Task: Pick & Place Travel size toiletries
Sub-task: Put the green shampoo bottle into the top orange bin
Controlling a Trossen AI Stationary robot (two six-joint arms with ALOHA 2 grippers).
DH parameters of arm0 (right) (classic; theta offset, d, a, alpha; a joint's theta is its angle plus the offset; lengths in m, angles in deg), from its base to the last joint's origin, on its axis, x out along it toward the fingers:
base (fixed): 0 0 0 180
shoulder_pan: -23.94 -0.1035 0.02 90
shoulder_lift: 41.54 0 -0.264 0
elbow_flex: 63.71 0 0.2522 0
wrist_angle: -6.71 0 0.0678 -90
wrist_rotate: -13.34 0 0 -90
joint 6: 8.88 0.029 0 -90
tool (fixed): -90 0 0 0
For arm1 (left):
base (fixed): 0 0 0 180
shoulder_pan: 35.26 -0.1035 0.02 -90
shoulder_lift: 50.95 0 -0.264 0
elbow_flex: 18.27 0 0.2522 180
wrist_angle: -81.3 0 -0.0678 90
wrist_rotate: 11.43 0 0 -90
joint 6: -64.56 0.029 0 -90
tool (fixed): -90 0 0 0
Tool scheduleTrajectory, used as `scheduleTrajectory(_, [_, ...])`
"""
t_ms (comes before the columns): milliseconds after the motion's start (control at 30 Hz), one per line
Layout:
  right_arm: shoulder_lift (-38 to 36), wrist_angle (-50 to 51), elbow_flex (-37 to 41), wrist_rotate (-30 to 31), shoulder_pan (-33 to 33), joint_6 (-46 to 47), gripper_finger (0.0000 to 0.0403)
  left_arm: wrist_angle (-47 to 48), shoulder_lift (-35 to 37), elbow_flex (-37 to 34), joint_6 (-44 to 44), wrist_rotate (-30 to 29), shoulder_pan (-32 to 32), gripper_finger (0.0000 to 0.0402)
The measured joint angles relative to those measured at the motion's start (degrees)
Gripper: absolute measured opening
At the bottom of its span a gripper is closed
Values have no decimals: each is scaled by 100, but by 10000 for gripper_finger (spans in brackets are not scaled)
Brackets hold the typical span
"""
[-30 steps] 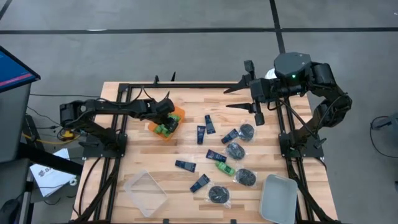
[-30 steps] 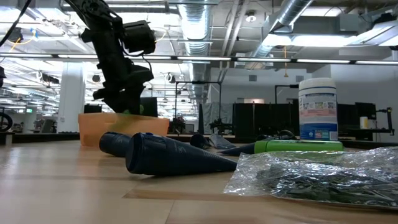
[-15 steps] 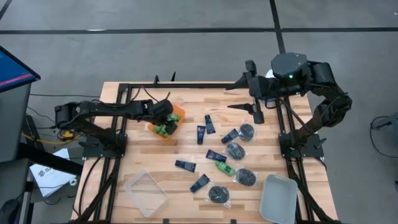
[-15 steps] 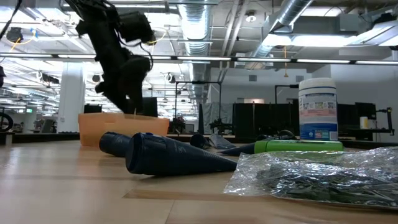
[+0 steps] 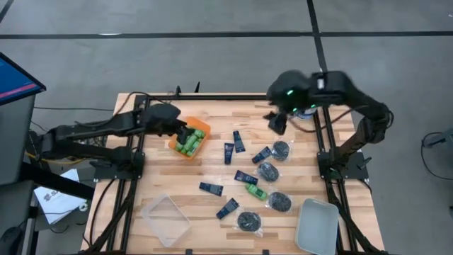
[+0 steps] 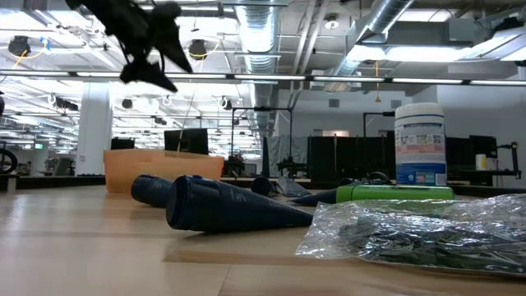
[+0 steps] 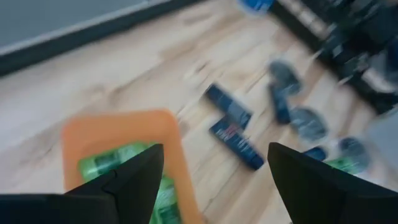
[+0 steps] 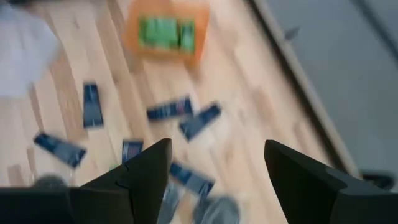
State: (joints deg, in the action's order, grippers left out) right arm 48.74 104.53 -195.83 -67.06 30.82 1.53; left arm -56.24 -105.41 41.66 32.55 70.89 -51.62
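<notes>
An orange bin [image 5: 199,130] on the table's left half holds several green bottles [image 5: 187,144]. My left gripper [image 5: 184,129] hovers open above the bin's left rim, nothing between its fingers [image 7: 216,152]. Dark navy tubes [image 5: 228,152], one green bottle [image 5: 255,191] and black round pieces in clear packets [image 5: 267,171] lie flat on the wood at centre and right. My right gripper [image 5: 277,122] is open and held above the far right part of this scatter [image 8: 217,146], touching nothing.
A clear tray [image 5: 165,219] lies near the table's near-left corner and a grey tray [image 5: 317,225] at the near-right corner. The white canister with a blue label [image 6: 420,145] stands at the far right. Bare wood [image 5: 159,177] lies between bin and clear tray.
My left gripper has risen out of the orange bin. My right arm has come down toward the scattered items, turning its gripper down over the table.
</notes>
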Motion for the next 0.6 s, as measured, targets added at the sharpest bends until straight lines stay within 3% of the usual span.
scheduleTrajectory(267, [4, -507, 2355, -57, -854, 936, 249, -75, 694, 4, 9, -163, 0, 284])
scheduleTrajectory(600, [9, -2677, 4385, -803, -1943, 2331, 249, -178, 766, 0, 49, -83, 0, 284])
